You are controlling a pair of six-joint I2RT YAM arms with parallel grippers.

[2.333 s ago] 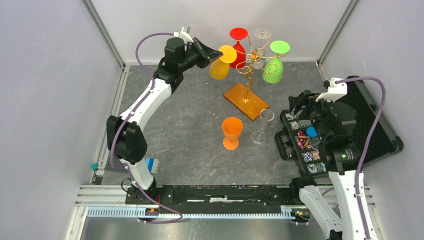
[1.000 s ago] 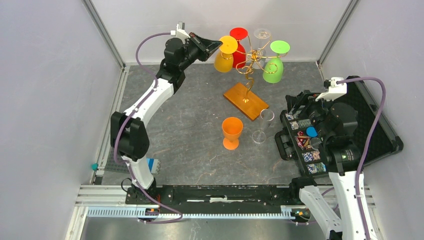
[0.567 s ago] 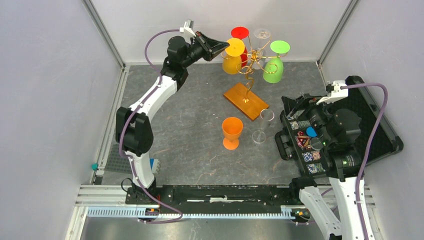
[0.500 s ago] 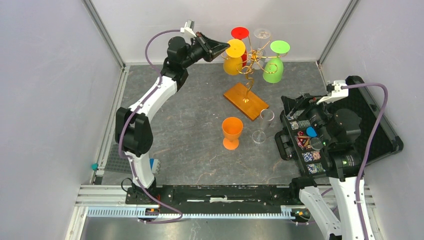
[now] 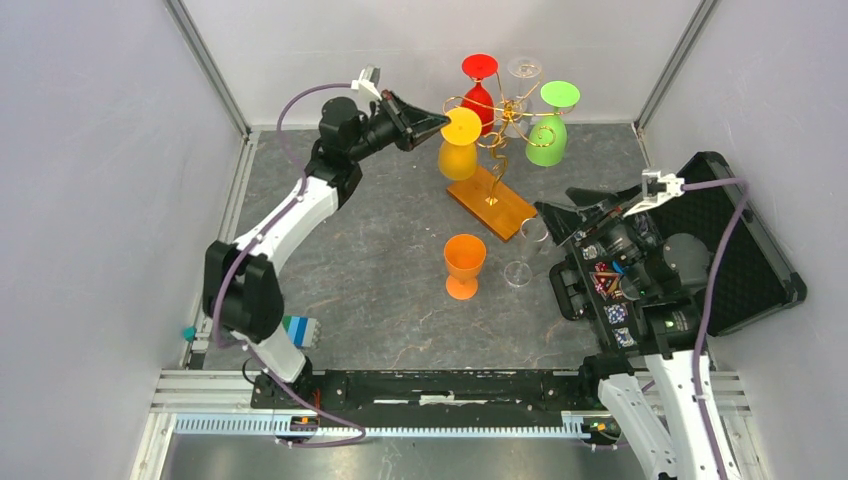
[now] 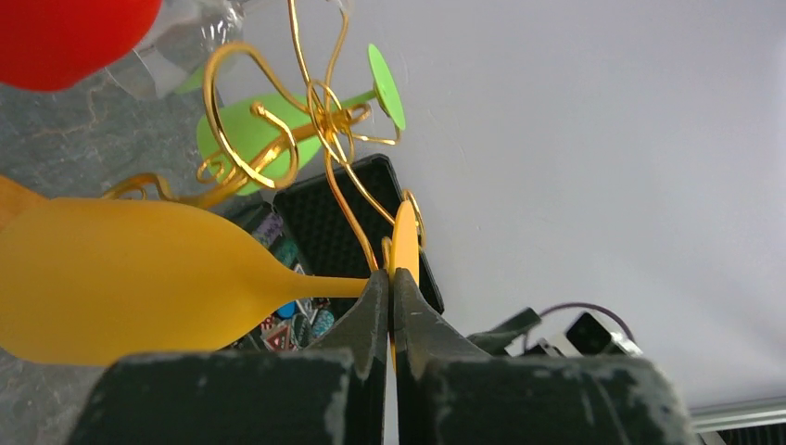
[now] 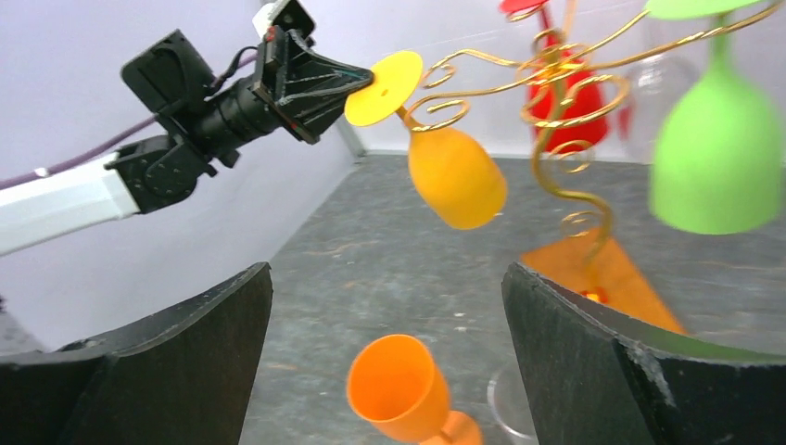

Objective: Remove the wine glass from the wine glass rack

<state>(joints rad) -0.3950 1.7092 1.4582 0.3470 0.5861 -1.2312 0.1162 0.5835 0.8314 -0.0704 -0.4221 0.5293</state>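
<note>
A yellow wine glass [image 5: 457, 158] hangs tilted, bowl down, at the left side of the wine glass rack [image 5: 497, 140], a gold wire stand on an amber base [image 5: 492, 202]. My left gripper [image 5: 440, 122] is shut on the rim of its flat foot [image 6: 405, 246]. The stem runs beside a curled wire arm [image 7: 443, 116]; whether they touch is unclear. Red [image 5: 478, 95], clear [image 5: 523, 70] and green [image 5: 546, 140] glasses hang on the rack. My right gripper [image 7: 386, 269] stands open and holds nothing, just right of the base.
An orange glass [image 5: 464, 265] and a clear glass [image 5: 527, 250] stand upright on the table in front of the rack base. An open black case [image 5: 740, 260] with poker chips lies at the right. A small blue and white object [image 5: 300, 328] sits by the left arm's base.
My left gripper has brought the yellow glass nearer, away from the red glass. The right arm has swung left toward the rack, and its jaws have opened wider.
</note>
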